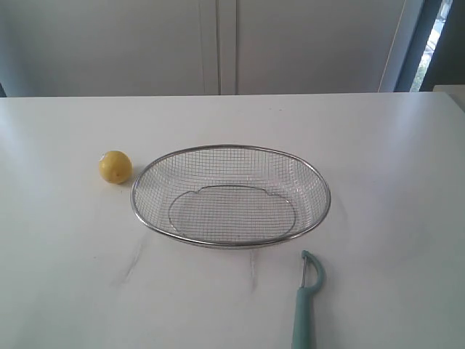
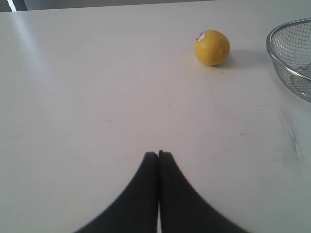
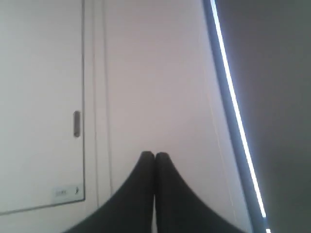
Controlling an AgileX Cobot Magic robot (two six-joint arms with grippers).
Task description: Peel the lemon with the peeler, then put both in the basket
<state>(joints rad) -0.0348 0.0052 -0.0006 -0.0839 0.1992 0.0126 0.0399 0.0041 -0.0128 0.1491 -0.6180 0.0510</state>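
A small yellow lemon [image 1: 115,166] rests on the white table, left of the wire-mesh basket [image 1: 231,244]. The left wrist view shows the lemon [image 2: 212,47] with a red-and-white sticker and a piece of the basket rim [image 2: 286,70]. The teal-handled peeler [image 1: 307,302] lies in front of the basket, blade end toward it. My left gripper [image 2: 158,154] is shut, empty, above bare table well short of the lemon. My right gripper [image 3: 154,155] is shut and empty, facing a white wall and cabinet door. Neither gripper appears in the exterior view.
The white table [image 1: 392,167] stretches around the basket. White cabinet doors [image 1: 218,43] stand behind the table's far edge. A window strip [image 1: 436,36] shows at the far right. A door with a small handle [image 3: 77,123] shows at the left of the right wrist view.
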